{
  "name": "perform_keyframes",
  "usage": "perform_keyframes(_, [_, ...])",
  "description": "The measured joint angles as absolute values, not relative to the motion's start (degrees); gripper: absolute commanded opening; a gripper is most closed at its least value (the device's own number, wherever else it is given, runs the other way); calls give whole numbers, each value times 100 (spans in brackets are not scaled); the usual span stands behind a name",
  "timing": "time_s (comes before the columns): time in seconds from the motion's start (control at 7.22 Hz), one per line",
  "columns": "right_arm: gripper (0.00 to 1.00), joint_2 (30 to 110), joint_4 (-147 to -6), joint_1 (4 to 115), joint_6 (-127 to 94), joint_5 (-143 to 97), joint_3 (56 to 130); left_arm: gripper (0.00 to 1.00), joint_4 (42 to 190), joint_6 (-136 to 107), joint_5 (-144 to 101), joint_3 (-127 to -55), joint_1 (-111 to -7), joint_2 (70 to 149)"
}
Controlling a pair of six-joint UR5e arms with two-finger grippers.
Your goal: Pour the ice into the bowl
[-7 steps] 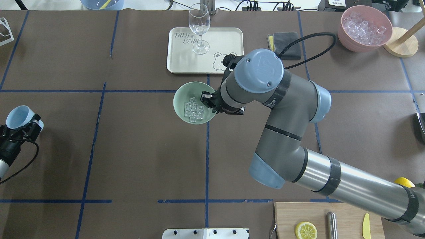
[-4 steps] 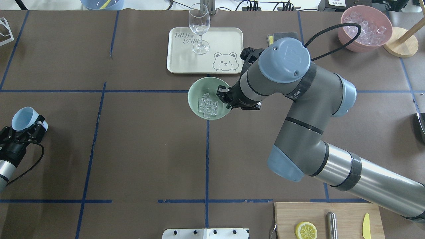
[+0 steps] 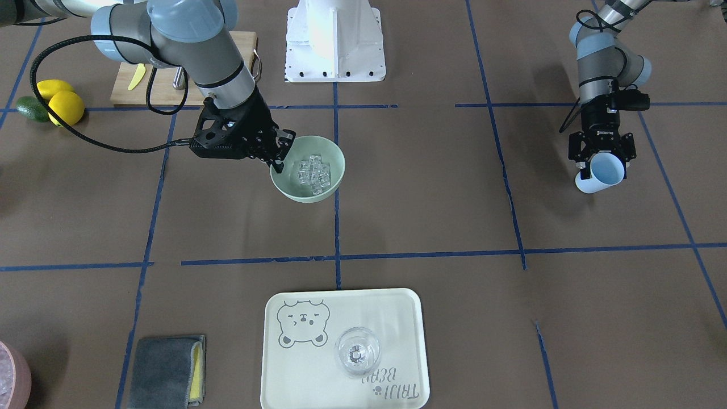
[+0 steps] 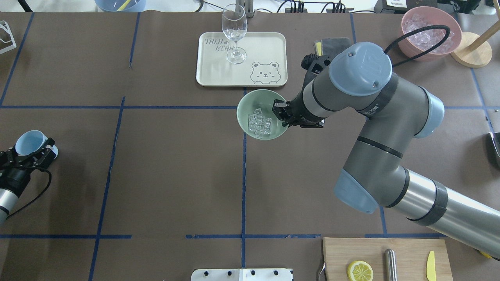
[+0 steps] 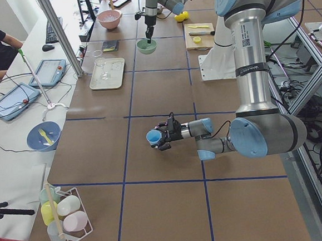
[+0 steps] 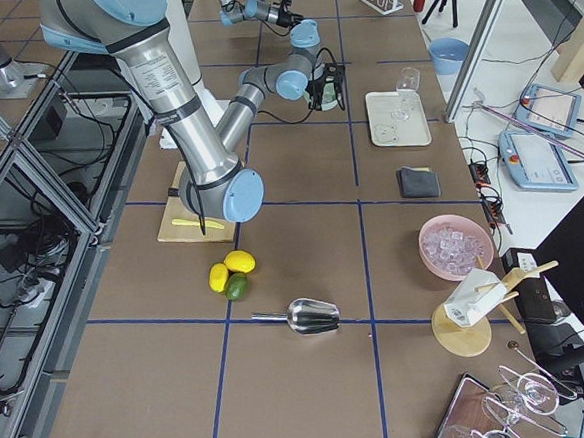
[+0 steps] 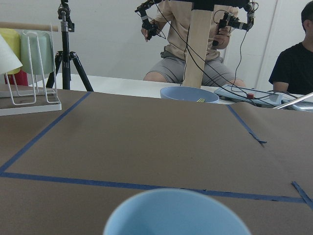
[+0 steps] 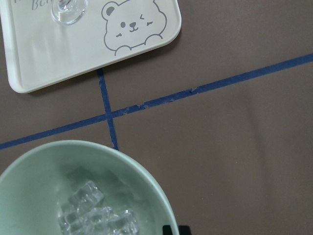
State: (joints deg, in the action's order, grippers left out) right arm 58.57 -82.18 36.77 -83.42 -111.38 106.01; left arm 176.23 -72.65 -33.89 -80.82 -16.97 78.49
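Nearest the robot's base, a wooden cutting board (image 4: 384, 257) sits at the bench (image 4: 164, 175) edge with a lemon half (image 4: 359, 270), a metal handle and a yellow knife (image 4: 430, 265) on it. Out on the robot's left side, the left hand (image 4: 29, 154) is opening around a pale blue cup (image 4: 28, 141), off to the side; the wrist view shows only the cup's rim, so what is inside I cannot tell. Moving to mid-bench: the mint-green bowl (image 4: 244, 117) hangs above a blue tape line, and the ice (image 4: 259, 125), a cluster of clear cubes, lies in its bottom. The right hand (image 4: 282, 116) pinches the bowl's rim on the robot's right side, one finger inside the wall and one outside, closed narrow on it. Just beyond the bowl lies a cream bear-print tray (image 4: 265, 47) carrying an upright wine glass (image 4: 234, 33). Farther right, a grey cloth (image 3: 164, 370), then the pink tub (image 4: 414, 50) of ice at the far corner.
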Motion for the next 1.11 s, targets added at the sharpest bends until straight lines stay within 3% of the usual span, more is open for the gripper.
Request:
perform_keyframes(0.69, [0, 6032, -8210, 3690, -8324, -11136, 10690, 100, 17654, -6754, -3418, -8766, -1733, 7360])
perform_keyframes(1.11, [0, 6991, -8160, 3711, -7991, -11130, 11361, 100, 17645, -6086, -3983, -9528, -1921, 7163])
